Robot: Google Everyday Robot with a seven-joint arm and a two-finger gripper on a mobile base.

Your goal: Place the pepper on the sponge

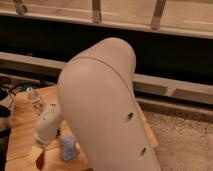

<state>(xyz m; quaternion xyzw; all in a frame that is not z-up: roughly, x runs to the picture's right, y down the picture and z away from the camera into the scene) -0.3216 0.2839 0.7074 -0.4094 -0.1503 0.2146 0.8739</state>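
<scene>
Hand (37,154) sits low near the desk's (22,125) near edge, angled down, open above the pepper (40,161). Sponge (67,148) is just beside it, bare wood behind.

Your claw (37,155) hangs over the near left of the desk (22,130), the pepper (41,161) at its tip. The sponge (68,148) lies on the desk just to its right.

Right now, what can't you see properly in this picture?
Camera view only:
1. Table: the big arm covers most of it.
2. Sponge: part of it hides behind the arm.
3. Pepper: just a red bit shows beneath the gripper, in the picture's lower left corner, near the bottom edge.
4. Whether the gripper grips the pepper: cannot tell.
</scene>
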